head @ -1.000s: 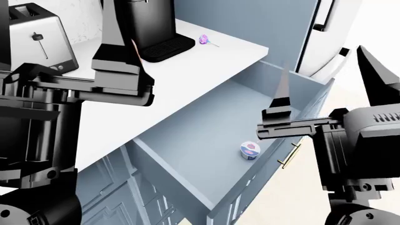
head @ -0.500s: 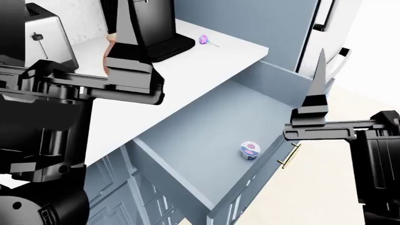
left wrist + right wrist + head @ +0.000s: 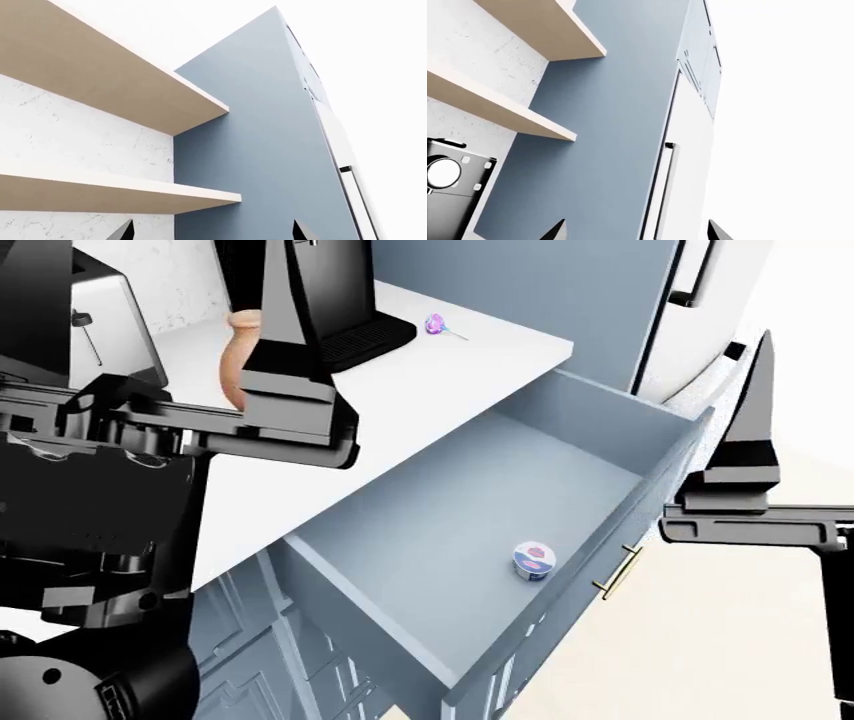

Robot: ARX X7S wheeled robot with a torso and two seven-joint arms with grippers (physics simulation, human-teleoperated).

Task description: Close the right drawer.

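Below the white counter (image 3: 400, 410), the right drawer (image 3: 467, 530) stands pulled far out, a small tub (image 3: 534, 562) inside. Both pincers, left gripper (image 3: 212, 231) and right gripper (image 3: 635, 230), hang spread wide, grasping nothing, raised clear of it

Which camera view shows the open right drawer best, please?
The head view: the right drawer stands pulled out, with its brass handle and a small cup inside. Both wrist views show none of it, only shelves and a tall blue-grey panel.
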